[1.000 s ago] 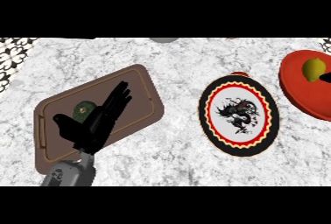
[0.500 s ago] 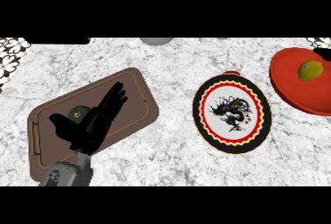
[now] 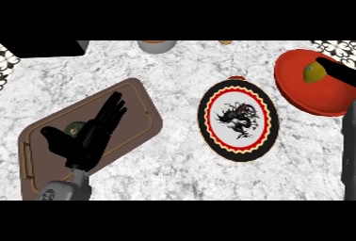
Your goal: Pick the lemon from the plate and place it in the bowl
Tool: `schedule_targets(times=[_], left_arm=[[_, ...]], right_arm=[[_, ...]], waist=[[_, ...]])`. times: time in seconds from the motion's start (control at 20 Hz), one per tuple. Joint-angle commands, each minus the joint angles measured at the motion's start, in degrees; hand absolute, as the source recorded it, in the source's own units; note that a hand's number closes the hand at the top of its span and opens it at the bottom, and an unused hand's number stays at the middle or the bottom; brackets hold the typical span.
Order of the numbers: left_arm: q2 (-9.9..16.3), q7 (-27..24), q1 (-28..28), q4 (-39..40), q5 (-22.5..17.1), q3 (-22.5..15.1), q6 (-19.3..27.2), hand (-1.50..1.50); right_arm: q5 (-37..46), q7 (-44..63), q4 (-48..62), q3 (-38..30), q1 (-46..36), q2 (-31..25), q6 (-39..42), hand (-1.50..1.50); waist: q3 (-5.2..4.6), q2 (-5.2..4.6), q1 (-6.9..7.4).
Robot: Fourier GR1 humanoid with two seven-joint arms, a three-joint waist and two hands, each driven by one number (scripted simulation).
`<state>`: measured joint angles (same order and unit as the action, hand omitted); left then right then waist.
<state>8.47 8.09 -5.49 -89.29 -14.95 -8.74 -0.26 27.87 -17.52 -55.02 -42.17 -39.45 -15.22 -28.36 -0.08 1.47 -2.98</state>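
At 8 o'clock my left hand (image 3: 89,136) rests open, fingers straight, over a brown tray (image 3: 142,101). Centre: the plate (image 3: 237,120), bare. At 2 o'clock the lemon (image 3: 314,72) sits in the red bowl (image 3: 295,89); my right hand is partly visible. I judge a withdrawing arm could tip the bowl.

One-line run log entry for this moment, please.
lemon: in red bowl | plate: bare | left hand: open over brown tray | right hand: partly visible by bowl
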Motion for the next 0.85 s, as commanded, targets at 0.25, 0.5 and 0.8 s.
schedule_targets(times=[0.25,0.5,0.8], left_arm=[[0.1,-0.7,2.4,-0.3,0.6,-0.1,0.2,0.0],[-0.8,-1.6,3.3,0.0,0.9,-0.2,0.9,0.0],[0.0,-1.4,3.0,-0.7,0.2,1.0,0.6,0.0]], right_arm=[[-3.9,-4.4,-27.1,9.8,21.3,14.9,2.2,1.5],[-9.2,-5.7,-33.3,19.1,36.3,15.1,0.8,1.5],[-14.4,-8.2,-35.8,35.0,54.6,15.2,-2.5,1.5]], waist=[[-0.15,0.69,-1.95],[-0.01,0.64,-2.23],[0.19,0.1,-1.96]])
